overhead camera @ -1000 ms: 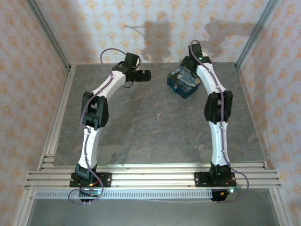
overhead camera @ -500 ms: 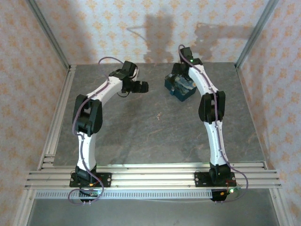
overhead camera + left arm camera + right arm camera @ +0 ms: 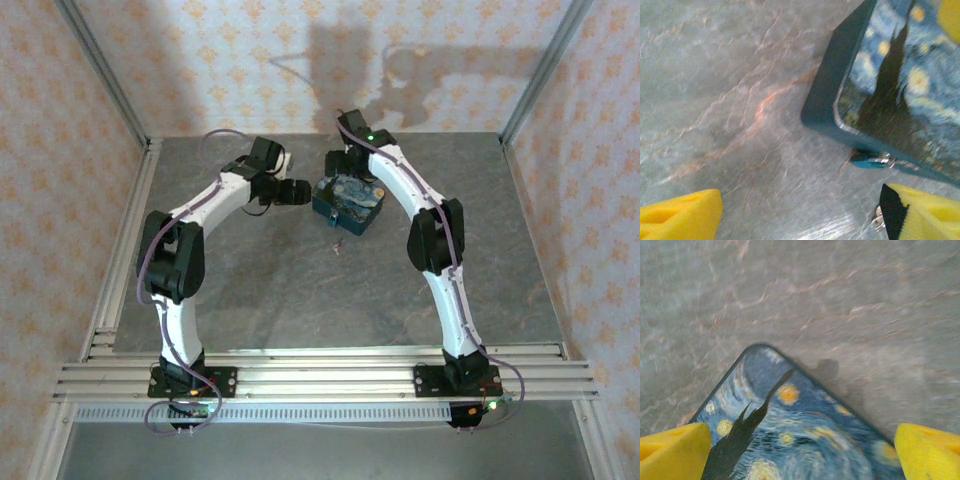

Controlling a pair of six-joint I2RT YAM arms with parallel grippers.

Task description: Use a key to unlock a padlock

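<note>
Padlock (image 3: 869, 160): small, blue, against the painted box's (image 3: 900, 85) edge, between the left gripper's (image 3: 800, 215) released jaws, nearer one pad (image 3: 925, 212). Right gripper (image 3: 800, 455): jaws released; box corner between them.

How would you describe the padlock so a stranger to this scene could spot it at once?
Start at the grey marbled table, then find the dark blue box with yellow swirls near its far middle. Tucked against the box's side is the padlock: a tiny bright-blue body with silvery metal, far smaller than the box.
</note>
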